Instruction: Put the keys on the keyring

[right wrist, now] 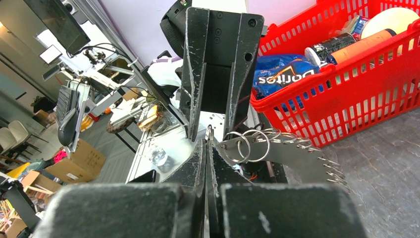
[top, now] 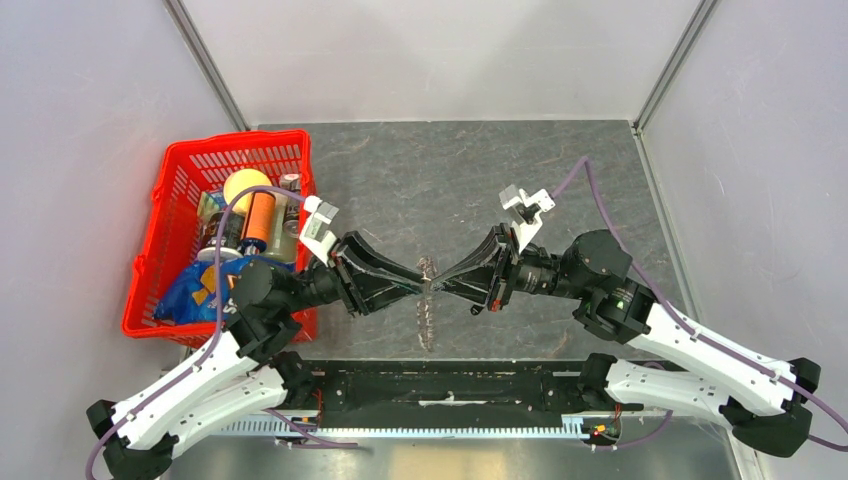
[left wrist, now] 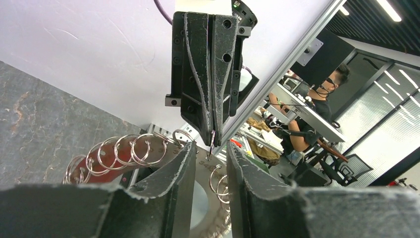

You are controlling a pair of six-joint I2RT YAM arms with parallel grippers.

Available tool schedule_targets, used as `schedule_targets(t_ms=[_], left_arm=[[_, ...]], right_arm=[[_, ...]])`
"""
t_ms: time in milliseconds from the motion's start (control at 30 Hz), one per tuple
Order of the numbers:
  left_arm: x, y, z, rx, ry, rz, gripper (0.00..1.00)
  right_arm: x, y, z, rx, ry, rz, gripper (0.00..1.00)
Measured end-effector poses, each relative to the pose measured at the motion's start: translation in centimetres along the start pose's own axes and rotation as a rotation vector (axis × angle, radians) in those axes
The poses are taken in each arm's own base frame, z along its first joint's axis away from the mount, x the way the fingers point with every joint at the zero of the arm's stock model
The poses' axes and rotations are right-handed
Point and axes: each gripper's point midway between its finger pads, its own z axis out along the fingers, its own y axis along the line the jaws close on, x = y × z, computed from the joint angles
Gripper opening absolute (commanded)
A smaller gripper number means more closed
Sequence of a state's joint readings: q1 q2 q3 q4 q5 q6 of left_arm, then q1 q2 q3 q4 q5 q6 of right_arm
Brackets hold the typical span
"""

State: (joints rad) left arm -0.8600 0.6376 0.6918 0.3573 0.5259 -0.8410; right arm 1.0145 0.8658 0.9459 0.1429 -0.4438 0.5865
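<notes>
The keyring (top: pixel 428 322) is a flat grey metal disc with a round hole and several split rings through its rim. It sits between the two gripper tips, edge-on in the top view. It also shows in the left wrist view (left wrist: pixel 205 168) and the right wrist view (right wrist: pixel 292 153). My right gripper (top: pixel 438 285) (right wrist: pixel 207 144) is shut on a small metal ring (right wrist: pixel 209 133) (left wrist: pixel 212 142) at the keyring's edge. My left gripper (top: pixel 419 285) (left wrist: pixel 210 148) faces it tip to tip with its jaws a little apart, and the disc shows in the gap. No dark key with a black head is in view.
A red basket (top: pixel 180 170) full of groceries (chip bag, cans, an orange tube, a yellow ball) stands at the left, close behind my left arm; it also shows in the right wrist view (right wrist: pixel 346 99). The table top is dark grey stone (top: pixel 450 180) with walls round three sides.
</notes>
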Motion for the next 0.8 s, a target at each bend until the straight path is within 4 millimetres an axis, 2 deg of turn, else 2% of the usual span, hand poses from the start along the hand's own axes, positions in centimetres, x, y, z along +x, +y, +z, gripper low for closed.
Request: schedule_targets(t_ms=[333,500,667,800], left_arm=[[-0.26,-0.29,0.06,0.012,-0.01,-0.001,0.22],[-0.24,-0.22,0.09,0.01,-0.009,-0.003,0.12],[-0.25,-0.23,0.11,0.012,-0.01,-0.003,0.1],[-0.31,-0.28,0.13,0.014,-0.012,-0.002,0.12]], right_arm=[[-0.36,0.23,0.12,-0.016,-0.024,0.002,0.0],[-0.34,0.24,0.14,-0.02,-0.029,0.004,0.0],[-0.39,0.25,0.15,-0.021,-0.033,0.005,0.0],[-0.45,0.25,0.15,-0.021,-0.036,0.004,0.0]])
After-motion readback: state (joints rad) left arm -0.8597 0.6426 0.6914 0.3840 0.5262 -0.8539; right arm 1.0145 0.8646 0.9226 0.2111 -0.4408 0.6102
